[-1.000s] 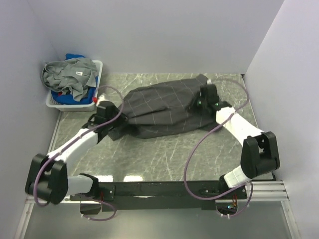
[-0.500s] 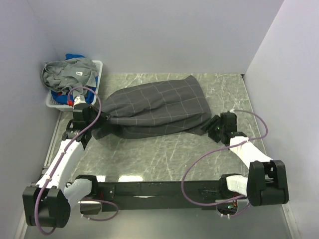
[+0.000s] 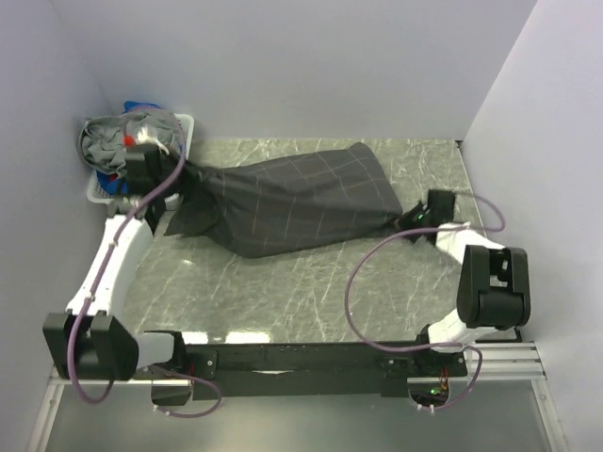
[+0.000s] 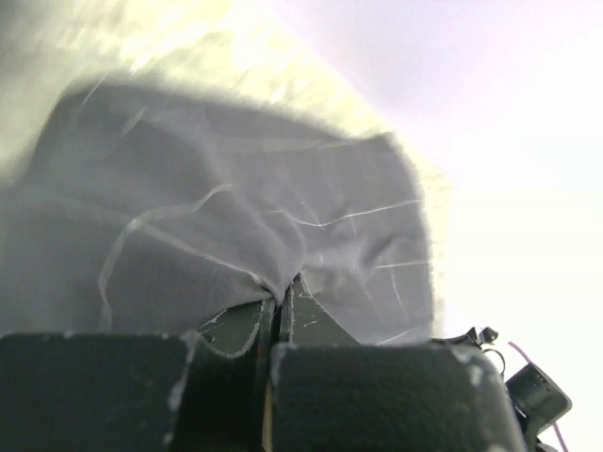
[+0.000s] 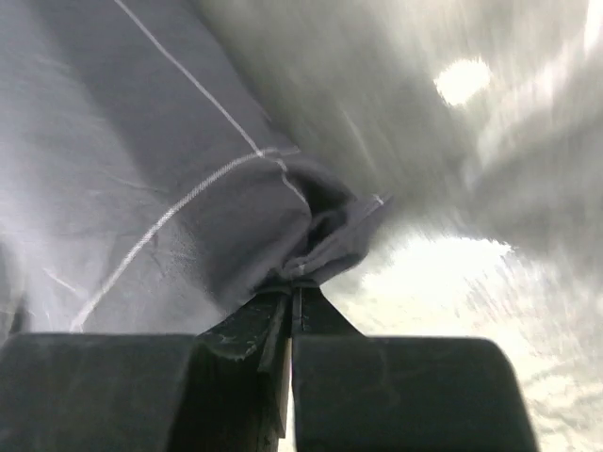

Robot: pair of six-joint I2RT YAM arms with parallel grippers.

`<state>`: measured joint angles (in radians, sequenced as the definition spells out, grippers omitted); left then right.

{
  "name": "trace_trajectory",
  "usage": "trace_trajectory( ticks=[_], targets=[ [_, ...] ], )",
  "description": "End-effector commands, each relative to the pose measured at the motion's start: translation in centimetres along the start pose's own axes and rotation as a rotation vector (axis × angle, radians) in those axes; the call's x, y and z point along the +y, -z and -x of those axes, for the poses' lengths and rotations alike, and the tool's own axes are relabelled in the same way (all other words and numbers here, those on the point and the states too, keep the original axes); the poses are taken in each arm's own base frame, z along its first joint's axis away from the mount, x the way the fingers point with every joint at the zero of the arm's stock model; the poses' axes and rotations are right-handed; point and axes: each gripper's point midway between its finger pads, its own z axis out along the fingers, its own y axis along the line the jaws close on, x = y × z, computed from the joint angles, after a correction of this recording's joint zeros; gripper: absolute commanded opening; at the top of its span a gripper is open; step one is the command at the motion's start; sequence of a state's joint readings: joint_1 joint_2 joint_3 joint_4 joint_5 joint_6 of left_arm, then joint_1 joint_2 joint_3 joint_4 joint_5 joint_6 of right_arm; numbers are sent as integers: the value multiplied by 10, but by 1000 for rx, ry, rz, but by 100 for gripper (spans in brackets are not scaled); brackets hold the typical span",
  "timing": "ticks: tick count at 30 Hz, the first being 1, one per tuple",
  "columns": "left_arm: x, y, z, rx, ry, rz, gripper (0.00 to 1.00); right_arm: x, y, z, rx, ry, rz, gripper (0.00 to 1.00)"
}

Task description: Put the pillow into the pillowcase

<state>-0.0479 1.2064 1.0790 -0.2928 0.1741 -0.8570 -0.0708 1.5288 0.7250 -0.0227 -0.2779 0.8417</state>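
The pillowcase (image 3: 292, 207), dark charcoal with a thin pale grid, lies bulging across the back half of the marble table. My left gripper (image 3: 186, 177) is shut on its left end, which is bunched and drawn toward the back left. In the left wrist view the cloth (image 4: 236, 217) pinches into the closed jaws of that gripper (image 4: 279, 294). My right gripper (image 3: 411, 223) is shut on the case's right corner. In the right wrist view a folded corner of the cloth (image 5: 320, 240) runs into this gripper's (image 5: 294, 287) closed jaws. The pillow is hidden.
A white basket (image 3: 185, 123) piled with grey and blue clothes stands at the back left, right beside my left wrist. Pale walls close in the left, back and right. Bare marble table (image 3: 301, 292) shows in front of the pillowcase.
My left arm has swung toward the back left, dragging the pillowcase's left end toward the basket. My right gripper, open half a second ago, has shut on the right corner.
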Motion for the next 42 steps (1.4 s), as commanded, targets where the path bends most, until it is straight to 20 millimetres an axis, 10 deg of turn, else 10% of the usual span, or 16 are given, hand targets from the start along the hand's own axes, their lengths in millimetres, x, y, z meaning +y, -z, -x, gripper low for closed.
trace_trajectory(
  ticks=[1,3,5,7,10,15,20,27,31,36,40,42],
  targets=[
    [-75,56,101,-220,-84,-173,1,73,74,120,-252,-9,151,0],
    [-75,87,135,-338,-72,-131,1,71,117,149,-361,-16,109,0],
    [-46,97,130,-341,-12,-63,1,71,138,151,-398,2,116,0],
    [-36,110,118,-370,47,-109,1,37,122,128,-339,-18,78,0],
    [14,94,59,-257,112,-78,1,-25,99,93,-289,-97,51,5],
    [78,74,-27,-65,141,-23,1,-46,93,72,-275,-71,50,62],
    [101,78,-42,-75,154,44,1,-19,129,99,-440,37,22,79],
    [111,80,-48,-105,199,68,1,85,62,56,-177,395,94,87],
    [105,78,-45,-87,183,52,1,95,-1,31,10,468,63,83],
    [98,77,-39,-80,161,39,1,74,-27,-2,54,574,-107,80],
    [83,76,-32,-76,158,-18,1,66,-25,3,19,563,-173,0],
    [72,76,-25,-78,141,-49,1,83,-3,22,-53,569,-185,0]
  ],
)
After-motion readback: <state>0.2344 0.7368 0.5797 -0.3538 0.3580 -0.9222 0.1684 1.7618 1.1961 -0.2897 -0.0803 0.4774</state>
